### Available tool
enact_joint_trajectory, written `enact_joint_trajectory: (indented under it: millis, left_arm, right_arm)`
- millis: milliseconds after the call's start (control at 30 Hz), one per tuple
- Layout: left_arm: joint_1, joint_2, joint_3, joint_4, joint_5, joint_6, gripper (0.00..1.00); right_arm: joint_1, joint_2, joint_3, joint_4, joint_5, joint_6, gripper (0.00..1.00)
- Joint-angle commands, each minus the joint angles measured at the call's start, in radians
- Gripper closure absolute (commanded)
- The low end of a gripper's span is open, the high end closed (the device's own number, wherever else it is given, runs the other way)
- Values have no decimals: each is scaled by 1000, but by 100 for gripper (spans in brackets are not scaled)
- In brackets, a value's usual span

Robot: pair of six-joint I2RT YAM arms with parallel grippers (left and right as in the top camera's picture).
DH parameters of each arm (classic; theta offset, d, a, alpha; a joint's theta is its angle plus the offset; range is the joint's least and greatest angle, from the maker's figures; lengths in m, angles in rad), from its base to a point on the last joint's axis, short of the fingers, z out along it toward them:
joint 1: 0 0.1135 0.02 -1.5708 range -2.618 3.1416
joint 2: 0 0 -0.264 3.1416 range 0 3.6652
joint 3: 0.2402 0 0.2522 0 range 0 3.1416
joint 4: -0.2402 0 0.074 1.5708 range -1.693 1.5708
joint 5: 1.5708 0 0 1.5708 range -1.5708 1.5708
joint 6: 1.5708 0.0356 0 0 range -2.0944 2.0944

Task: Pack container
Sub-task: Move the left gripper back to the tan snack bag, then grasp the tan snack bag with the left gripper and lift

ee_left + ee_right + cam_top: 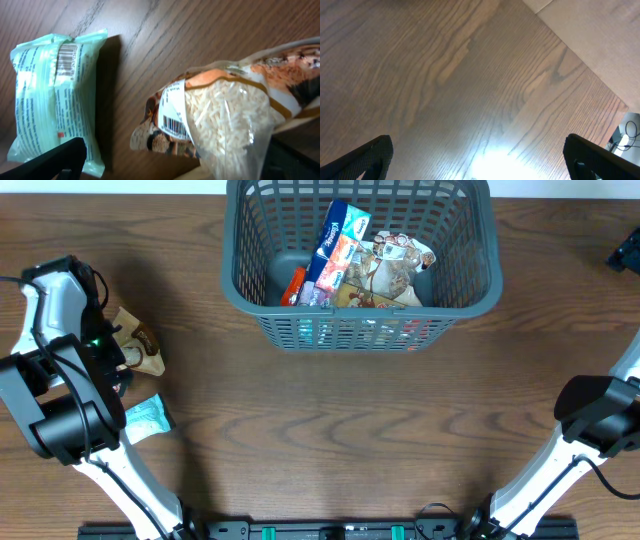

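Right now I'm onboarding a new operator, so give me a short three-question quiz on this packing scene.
1. True or false: the grey basket already holds several packets.
2. Which items lie on the table under the left gripper? A) a rice bag and a mint-green packet B) two cans C) a single bottle
3. Fill in: the jaws of the right gripper stand ___.
Key: 1 true; 2 A; 3 open.
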Motion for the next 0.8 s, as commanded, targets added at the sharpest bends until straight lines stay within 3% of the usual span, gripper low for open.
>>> enact_joint_trajectory:
  millis: [0, 200, 767]
  left_arm:
    - [2, 13, -15, 10, -67, 6, 3]
    - [2, 13, -24, 150, -74, 173, 3]
    - [-22, 13, -39, 298, 35, 185, 3]
  right_arm:
    - [-2, -10, -1, -1, 10, 13, 1]
    - [-2, -10, -1, -1, 10, 13, 1]
    - [-2, -10, -1, -1, 10, 13, 1]
